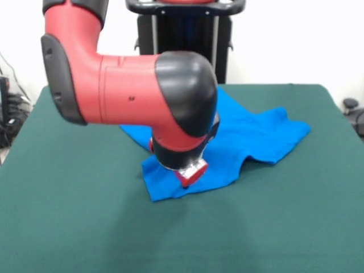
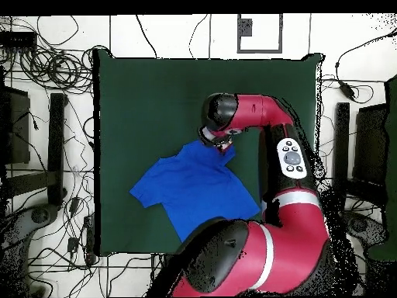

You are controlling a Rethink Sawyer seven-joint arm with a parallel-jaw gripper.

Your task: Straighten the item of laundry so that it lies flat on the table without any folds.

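Observation:
The bright blue T-shirt (image 1: 253,136) lies on the dark green table (image 1: 68,216), a little right of the middle in the front view, with soft wrinkles and one part sticking out to the right. My gripper (image 1: 189,177) is down on the shirt's near left part, under the red and black arm, which hides the cloth behind it. I cannot see whether the gripper is open or shut. In the overhead view the shirt (image 2: 190,186) lies in the table's (image 2: 155,93) lower middle, and the gripper (image 2: 221,144) sits at the shirt's upper right corner.
The robot's pedestal (image 1: 182,34) stands at the table's far side. Tangled cables (image 2: 54,66) and dark equipment (image 2: 56,147) lie on the floor around the table. The arm's big elbow (image 2: 256,256) covers the table's lower right part in the overhead view.

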